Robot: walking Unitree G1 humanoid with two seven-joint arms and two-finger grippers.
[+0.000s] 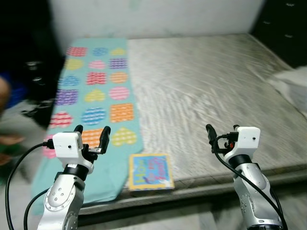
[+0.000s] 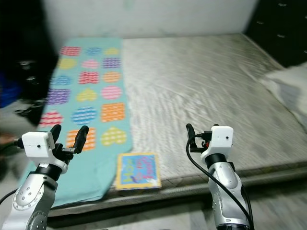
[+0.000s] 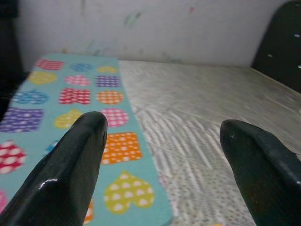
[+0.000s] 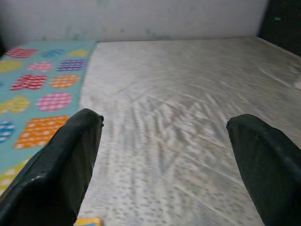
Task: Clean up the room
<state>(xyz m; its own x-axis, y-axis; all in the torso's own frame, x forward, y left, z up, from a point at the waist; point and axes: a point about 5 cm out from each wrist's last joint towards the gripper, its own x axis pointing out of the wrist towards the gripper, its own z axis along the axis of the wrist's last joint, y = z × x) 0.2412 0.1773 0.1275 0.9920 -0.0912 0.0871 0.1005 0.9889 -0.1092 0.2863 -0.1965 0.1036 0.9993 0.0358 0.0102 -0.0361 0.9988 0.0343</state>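
Observation:
A small colourful picture book [image 1: 151, 171] lies flat at the near edge of a bare grey mattress [image 1: 216, 91]. A teal blanket with bright hearts and squares [image 1: 93, 100] runs along the mattress's left side. My left gripper [image 1: 92, 135] is raised over the blanket's near end, open, holding nothing. My right gripper [image 1: 221, 134] hovers over the mattress's near right part, to the right of the book; its fingers [image 4: 61, 165] are spread wide apart and empty.
A white pillow or bedding [image 1: 292, 81] lies at the mattress's right edge. Dark furniture [image 1: 283, 24] stands at the far right. Dark clutter [image 1: 29, 72] sits on the left beside the bed, blurred. A pale wall [image 1: 158, 17] backs the bed.

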